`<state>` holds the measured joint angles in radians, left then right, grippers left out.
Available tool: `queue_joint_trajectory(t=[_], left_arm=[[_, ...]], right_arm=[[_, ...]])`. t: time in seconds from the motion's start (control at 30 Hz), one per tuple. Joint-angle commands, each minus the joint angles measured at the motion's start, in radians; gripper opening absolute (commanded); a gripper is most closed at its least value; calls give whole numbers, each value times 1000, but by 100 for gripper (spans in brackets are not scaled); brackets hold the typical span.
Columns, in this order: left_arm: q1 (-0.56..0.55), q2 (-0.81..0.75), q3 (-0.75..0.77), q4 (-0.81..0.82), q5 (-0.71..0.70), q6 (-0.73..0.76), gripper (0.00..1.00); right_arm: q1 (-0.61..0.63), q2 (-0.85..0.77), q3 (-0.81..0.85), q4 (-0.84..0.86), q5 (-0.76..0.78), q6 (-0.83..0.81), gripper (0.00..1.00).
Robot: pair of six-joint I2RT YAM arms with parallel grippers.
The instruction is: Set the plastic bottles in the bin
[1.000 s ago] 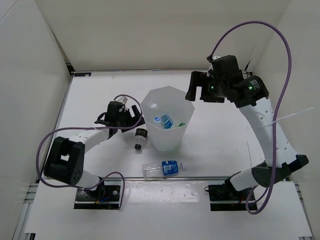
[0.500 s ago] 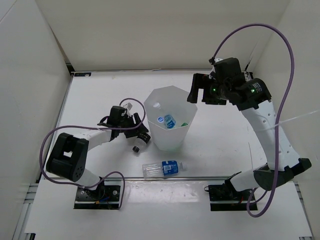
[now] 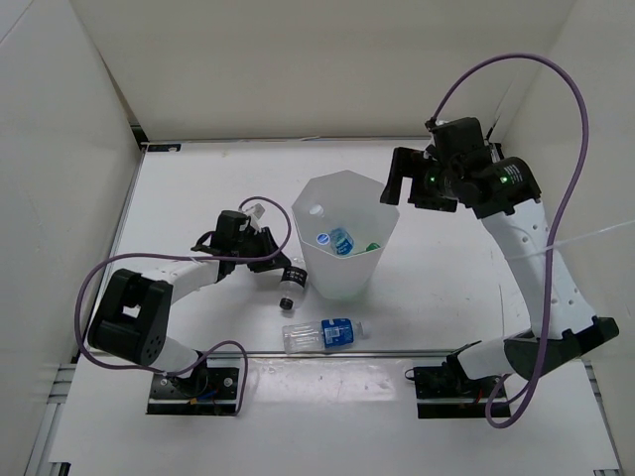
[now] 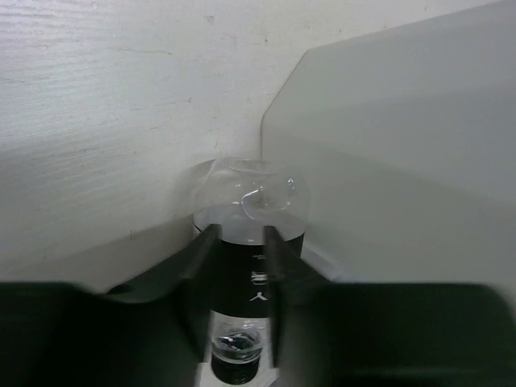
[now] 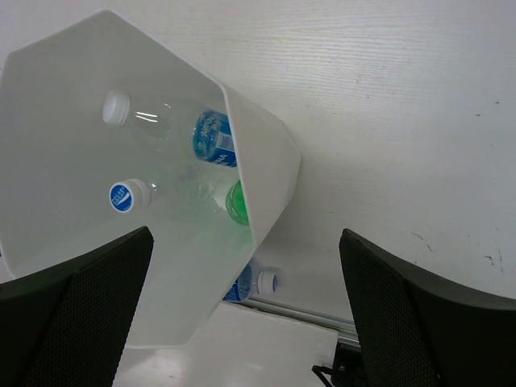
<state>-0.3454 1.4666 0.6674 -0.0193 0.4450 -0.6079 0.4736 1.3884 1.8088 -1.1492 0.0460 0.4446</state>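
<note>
The bin (image 3: 342,286) stands upright near the middle of the tabletop (image 3: 198,188), its faceted rim open to the overhead view. Three of the plastic bottles lie inside it. One is a clear bottle with a white cap and blue label (image 5: 165,122). Beside it is a clear bottle with a blue cap (image 5: 122,197), its body hard to trace against the pale wall. The third is a green bottle (image 5: 237,201), half hidden behind the rim in the right wrist view. Outside the bin, the black-label bottle (image 3: 291,282) sits just beside its near-left wall, black cap pointing toward the near edge. The left gripper (image 3: 281,270) has its fingers (image 4: 208,266) partly open over the bottle's dark label. The left wrist view shows the bin wall (image 4: 403,161) right next to the bottle, but whether they touch, or whether the bottle rests on the tabletop, cannot be told. A second blue-labelled bottle (image 3: 323,333) lies on its side close to the near edge, in front of the bin and apart from both arms. In the right wrist view only a piece of it shows below the bin. The right gripper (image 3: 415,183) hangs beside the bin's far-right rim with its fingers (image 5: 81,314) spread wide and nothing between them; both are cut off at the frame's lower edge.
</note>
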Motion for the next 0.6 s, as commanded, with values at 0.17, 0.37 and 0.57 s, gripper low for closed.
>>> queue_joint_trajectory(t=[0.17,0.37,0.57], left_arm=[[-9,12,0,-61,32,42,58],[-18,23,23,-61,55,66,64],[-27,89,60,-61,115,89,67]], right_arm=[[-39,-55,-45,31,-32,13,100],[-49,-65,-65,31,-41,13,100],[-58,-65,-65,31,-51,13,100]])
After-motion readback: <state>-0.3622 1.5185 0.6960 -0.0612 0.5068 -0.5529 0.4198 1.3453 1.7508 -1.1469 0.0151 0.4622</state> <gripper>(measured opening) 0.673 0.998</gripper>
